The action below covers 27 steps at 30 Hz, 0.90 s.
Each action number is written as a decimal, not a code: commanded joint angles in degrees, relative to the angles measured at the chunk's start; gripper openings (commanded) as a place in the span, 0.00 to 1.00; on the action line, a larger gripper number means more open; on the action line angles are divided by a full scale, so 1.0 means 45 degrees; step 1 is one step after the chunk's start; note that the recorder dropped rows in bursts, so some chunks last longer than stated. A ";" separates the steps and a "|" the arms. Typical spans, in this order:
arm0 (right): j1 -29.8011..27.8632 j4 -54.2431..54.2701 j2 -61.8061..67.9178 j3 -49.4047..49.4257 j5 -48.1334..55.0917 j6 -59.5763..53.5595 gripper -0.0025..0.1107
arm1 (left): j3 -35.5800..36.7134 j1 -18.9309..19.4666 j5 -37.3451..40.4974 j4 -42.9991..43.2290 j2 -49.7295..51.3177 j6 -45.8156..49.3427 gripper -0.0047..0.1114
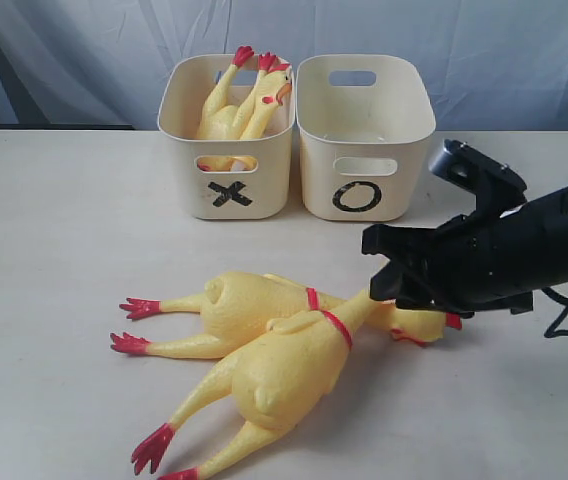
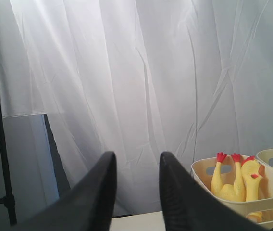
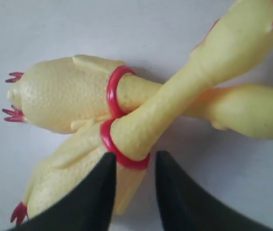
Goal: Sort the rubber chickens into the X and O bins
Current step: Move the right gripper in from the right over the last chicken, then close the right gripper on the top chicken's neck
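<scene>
At far left, out of the exterior view, the left end effector hung raised with its jaws parted on nothing, facing the curtain. The X bin already held two smaller chickens, feet poking above its rim. Touching it on the right, the O bin looked empty.

On the worktop in front of the bins, the two large chickens lay crossed. The front large chicken rested its neck over the neck of the rear large chicken. The right end effector hovered just over that crossing with its jaws apart, close to the front bird's red neck band and gripping nothing.

The crossing looked like the main hazard. Jaws closing there could pinch both necks or drag the lower bird along, so two might be carried toward one bin. A soft, tapered neck also seemed likely to stretch or slip, leaving the heavy body to swing.

The O bin's near wall stood close behind the end effector, so a dangling body might catch its rim. A cable trailed at far right, clear of the chickens.
</scene>
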 commanded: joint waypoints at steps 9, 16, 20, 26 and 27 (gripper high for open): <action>0.0050 0.3622 0.1535 -0.0065 -0.0690 -0.0034 0.44 | 0.0729 0.0061 -0.0157 -0.0036 -0.1418 -0.0099 0.30; 0.0173 0.4287 0.2029 -0.0071 -0.0592 -0.0034 0.44 | 0.0729 0.0061 -0.0068 -0.0036 -0.1418 -0.0099 0.30; 0.0173 0.4766 0.2360 -0.0071 -0.0695 -0.0034 0.44 | 0.0729 0.0061 -0.0121 -0.0036 -0.1418 -0.0099 0.30; 0.0173 0.5248 0.2756 -0.0071 -0.0942 -0.0129 0.44 | 0.0729 0.0061 -0.0121 -0.0036 -0.1418 -0.0099 0.30; 0.0173 0.5413 0.2855 -0.0093 -0.1040 -0.0129 0.44 | 0.0729 0.0061 -0.0121 -0.0036 -0.1418 -0.0099 0.30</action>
